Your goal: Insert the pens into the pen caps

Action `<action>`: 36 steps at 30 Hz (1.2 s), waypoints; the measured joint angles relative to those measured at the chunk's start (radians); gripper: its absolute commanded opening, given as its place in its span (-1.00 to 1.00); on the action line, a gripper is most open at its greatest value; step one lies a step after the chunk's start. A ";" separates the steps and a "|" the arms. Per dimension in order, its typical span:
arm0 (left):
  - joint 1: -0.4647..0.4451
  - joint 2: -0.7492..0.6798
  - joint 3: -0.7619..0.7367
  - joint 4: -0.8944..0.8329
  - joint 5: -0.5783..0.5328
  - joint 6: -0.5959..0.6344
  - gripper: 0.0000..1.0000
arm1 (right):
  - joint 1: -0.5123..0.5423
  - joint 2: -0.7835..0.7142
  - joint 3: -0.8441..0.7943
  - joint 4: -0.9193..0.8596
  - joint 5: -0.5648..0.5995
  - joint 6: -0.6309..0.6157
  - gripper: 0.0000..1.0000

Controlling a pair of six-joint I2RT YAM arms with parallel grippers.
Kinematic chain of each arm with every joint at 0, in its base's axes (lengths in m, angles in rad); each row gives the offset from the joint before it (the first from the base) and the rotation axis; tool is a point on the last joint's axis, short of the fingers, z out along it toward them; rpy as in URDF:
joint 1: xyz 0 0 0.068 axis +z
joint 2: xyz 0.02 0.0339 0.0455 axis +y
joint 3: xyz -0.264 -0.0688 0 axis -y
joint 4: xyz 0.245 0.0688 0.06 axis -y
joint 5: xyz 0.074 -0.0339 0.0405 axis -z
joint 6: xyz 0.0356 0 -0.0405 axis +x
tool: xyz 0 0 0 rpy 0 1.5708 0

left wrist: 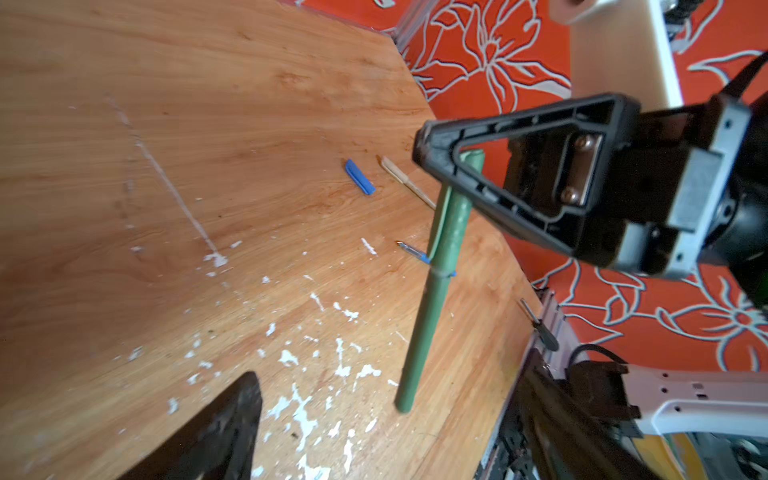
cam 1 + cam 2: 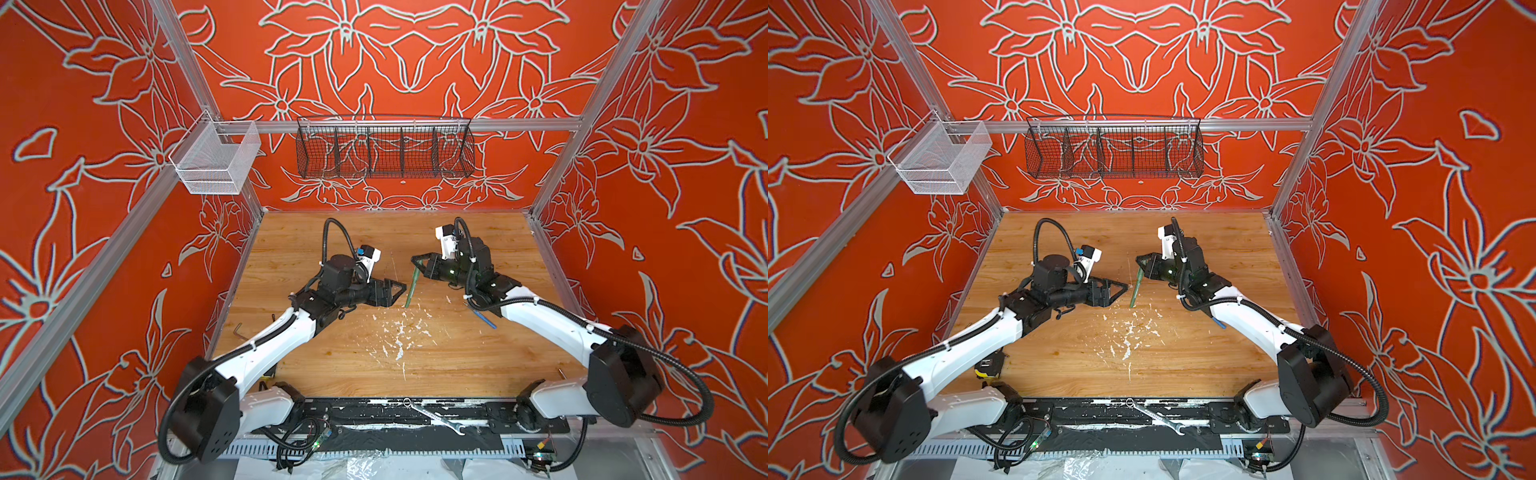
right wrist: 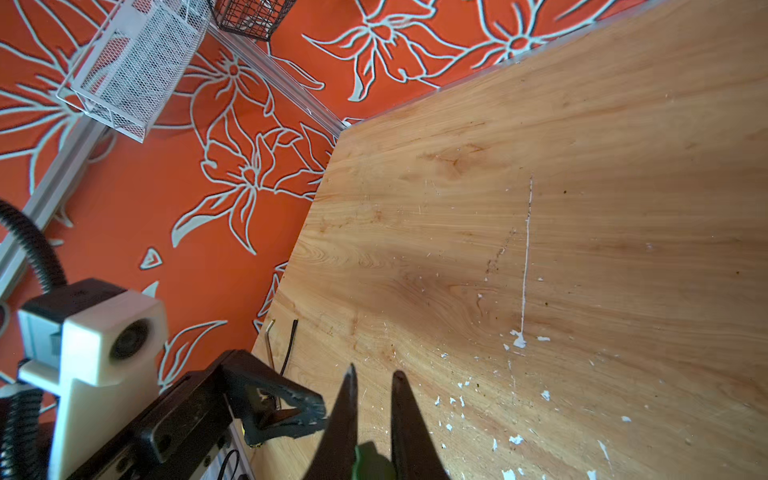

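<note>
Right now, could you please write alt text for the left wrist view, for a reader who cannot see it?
The right gripper pinches the capped end of a green pen, which hangs slanted over the wooden table. On the table lie a blue cap, a beige pen and a blue pen.

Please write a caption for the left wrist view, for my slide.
Right end effector holds the capped green pen above the table; blue cap, beige pen and blue pen lie on it.

Matt green pen (image 1: 430,316), white-flecked wood-grain table (image 1: 208,124), black wire-mesh basket (image 2: 384,153)
</note>
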 measured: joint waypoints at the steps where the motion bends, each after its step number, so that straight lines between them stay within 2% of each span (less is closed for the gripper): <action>1: 0.000 -0.042 -0.006 -0.043 -0.037 0.010 0.94 | -0.005 0.005 0.027 -0.033 -0.009 -0.017 -1.00; 6: 0.012 -0.231 -0.009 -0.234 -0.206 0.058 0.94 | -0.016 0.096 0.223 -0.241 -0.059 -0.143 -1.00; 10: 0.035 -0.319 -0.014 -0.311 -0.263 0.074 0.94 | -0.027 0.180 0.320 -0.384 -0.079 -0.233 -1.00; 14: 0.040 -0.361 -0.056 -0.332 -0.285 0.076 0.94 | -0.072 0.258 0.439 -0.604 -0.040 -0.364 -1.00; 19: 0.040 -0.345 -0.088 -0.346 -0.279 0.076 0.94 | -0.182 0.312 0.572 -0.807 0.066 -0.508 -1.00; 26: 0.040 -0.296 -0.072 -0.362 -0.259 0.084 0.94 | -0.355 0.412 0.661 -0.960 0.217 -0.633 -1.00; 31: 0.040 -0.296 -0.058 -0.367 -0.253 0.087 0.94 | -0.429 0.548 0.713 -1.030 0.336 -0.701 -1.00; 36: 0.040 -0.296 -0.058 -0.367 -0.246 0.087 0.94 | -0.455 0.634 0.776 -1.065 0.460 -0.755 -1.00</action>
